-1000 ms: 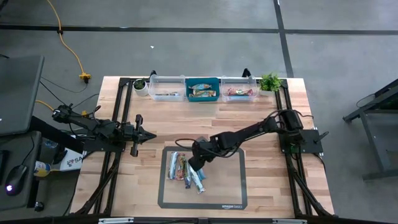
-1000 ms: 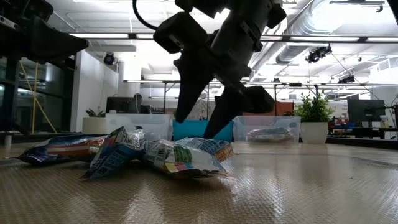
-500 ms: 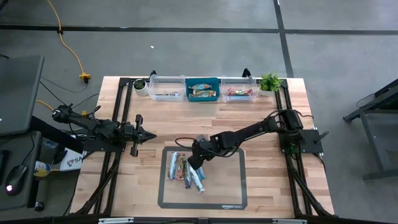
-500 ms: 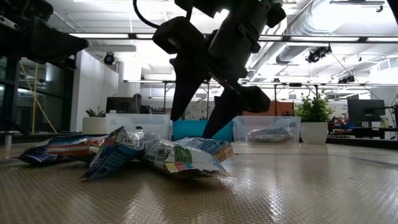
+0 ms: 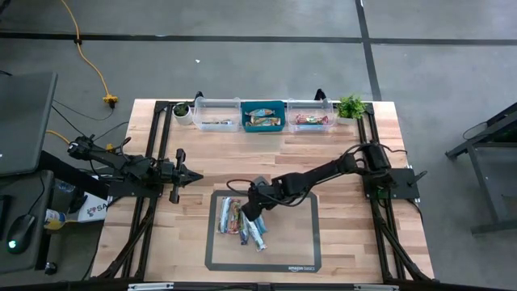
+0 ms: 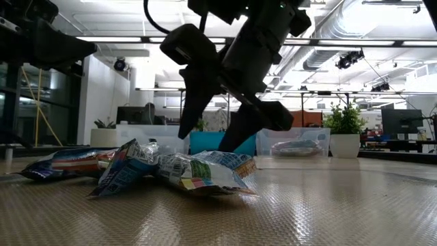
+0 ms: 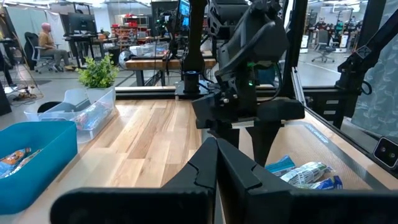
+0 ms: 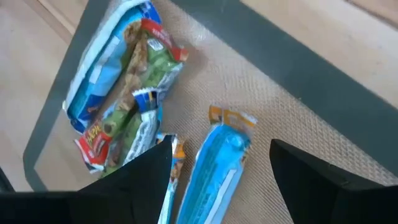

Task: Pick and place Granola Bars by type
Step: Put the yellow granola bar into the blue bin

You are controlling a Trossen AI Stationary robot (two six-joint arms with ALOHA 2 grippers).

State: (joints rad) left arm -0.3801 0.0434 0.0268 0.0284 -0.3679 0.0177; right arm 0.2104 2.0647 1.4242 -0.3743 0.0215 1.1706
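Two matte-black jointed arms (image 5: pixel 323 174), black cables looped along them, each ending in tapered dark fingers (image 8: pixel 305 165).

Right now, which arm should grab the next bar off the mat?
Right. The right claw hangs open directly over the granola bars on the mat, its fingers astride a light-blue bar. The left claw waits shut, off the mat's edge.

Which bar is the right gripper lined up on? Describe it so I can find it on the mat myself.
Find the dark mat at the table's near edge, then the heap of bars on its left half. The right gripper hangs open over the light-blue bar, which lies apart from the green and red-orange bars bunched beside it, its orange-tipped end pointing away from the gripper.
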